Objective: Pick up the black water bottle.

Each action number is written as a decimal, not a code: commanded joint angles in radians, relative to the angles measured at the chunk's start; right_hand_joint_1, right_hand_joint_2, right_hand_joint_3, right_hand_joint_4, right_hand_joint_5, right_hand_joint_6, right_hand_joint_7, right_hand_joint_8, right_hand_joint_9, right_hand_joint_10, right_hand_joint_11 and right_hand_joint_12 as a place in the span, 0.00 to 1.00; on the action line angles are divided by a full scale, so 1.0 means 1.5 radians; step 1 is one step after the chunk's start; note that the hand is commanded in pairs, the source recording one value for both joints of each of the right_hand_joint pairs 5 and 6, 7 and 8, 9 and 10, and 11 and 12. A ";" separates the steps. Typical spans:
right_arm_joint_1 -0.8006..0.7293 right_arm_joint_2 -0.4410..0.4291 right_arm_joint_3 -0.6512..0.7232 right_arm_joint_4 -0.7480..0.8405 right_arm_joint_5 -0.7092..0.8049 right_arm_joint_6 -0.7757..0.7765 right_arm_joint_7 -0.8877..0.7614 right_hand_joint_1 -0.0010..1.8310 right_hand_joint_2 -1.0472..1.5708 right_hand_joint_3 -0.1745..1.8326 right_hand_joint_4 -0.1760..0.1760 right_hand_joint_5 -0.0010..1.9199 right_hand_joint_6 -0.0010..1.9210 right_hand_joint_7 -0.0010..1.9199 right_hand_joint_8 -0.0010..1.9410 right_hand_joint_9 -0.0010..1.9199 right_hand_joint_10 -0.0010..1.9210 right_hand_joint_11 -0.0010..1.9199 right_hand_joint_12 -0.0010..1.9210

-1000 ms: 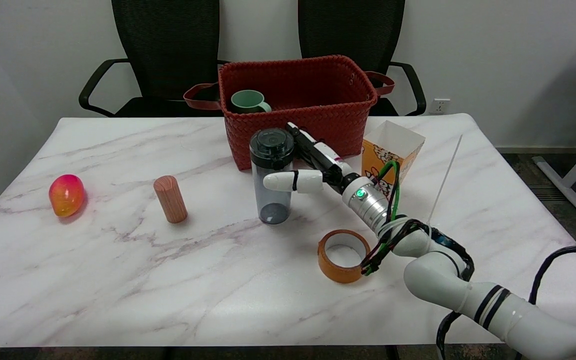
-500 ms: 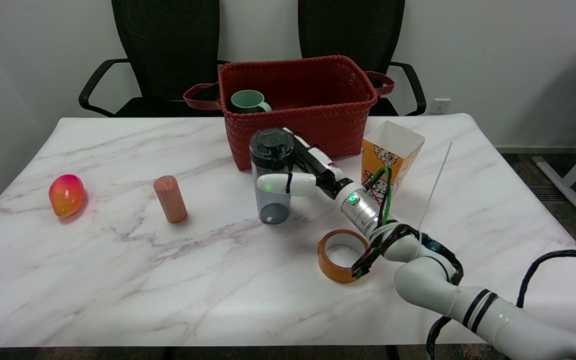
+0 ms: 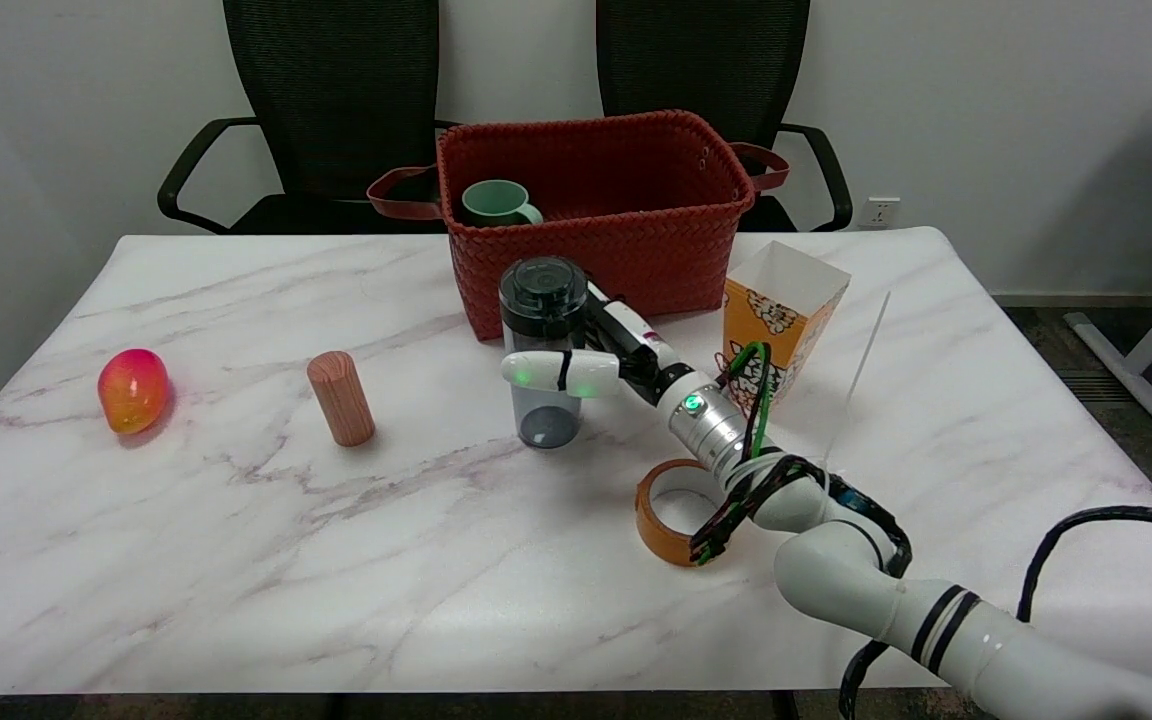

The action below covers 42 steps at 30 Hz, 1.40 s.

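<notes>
Just in front of the red basket (image 3: 591, 200), the black water bottle (image 3: 544, 350) stands upright on the marble surface (image 3: 236, 540), not yet lifted. The right hand (image 3: 596, 345) is spread around it, thumb across the near side and the other fingers behind. Whether they press yet I cannot tell; closing and lifting seem to remain.

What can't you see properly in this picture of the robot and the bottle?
- Head view: the far fingers of the right hand are hidden behind the black water bottle, so a firm grip cannot be confirmed.
- The green mug is partly hidden by the red basket wall.
- The tape roll is partly covered by the arm's cables.
</notes>
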 commanded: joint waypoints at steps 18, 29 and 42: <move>-0.002 -0.028 -0.020 -0.029 0.001 0.049 0.008 0.44 0.59 0.00 0.50 0.00 0.00 0.05 0.05 0.10 0.10 0.14 0.14; -0.001 -0.042 -0.021 -0.046 0.001 0.050 0.043 0.45 0.61 0.00 0.50 0.01 0.01 0.15 0.15 0.18 0.18 0.20 0.20; 0.000 -0.043 -0.022 -0.047 0.001 0.051 0.057 0.47 0.63 0.00 0.50 0.21 0.21 0.48 0.48 0.40 0.40 0.35 0.35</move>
